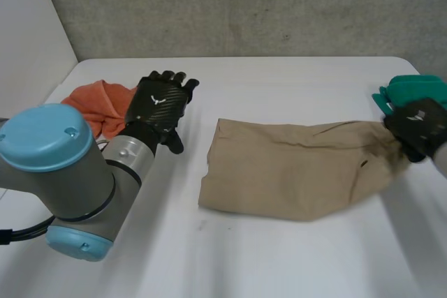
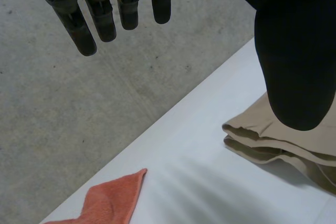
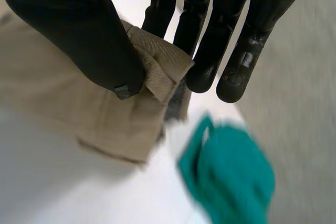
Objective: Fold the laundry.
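Note:
A tan garment (image 1: 293, 165) lies partly folded across the middle of the white table (image 1: 279, 256), its right end drawn out toward the table's right edge. My right hand (image 1: 418, 125) grips that end: in the right wrist view the thumb (image 3: 84, 35) and fingers (image 3: 210, 51) pinch a bunched tan edge (image 3: 157, 72). My left hand (image 1: 162, 102) hovers left of the garment, fingers (image 2: 94, 19) straight and spread, holding nothing. The garment's folded left edge (image 2: 273, 140) lies below its thumb (image 2: 294, 51).
A crumpled orange cloth (image 1: 101, 106) lies at the table's left, behind my left arm; its corner (image 2: 113, 198) shows under the left hand. A green cloth (image 1: 412, 92) sits at the right edge, just beyond my right hand (image 3: 231, 177). A grey wall stands behind the table.

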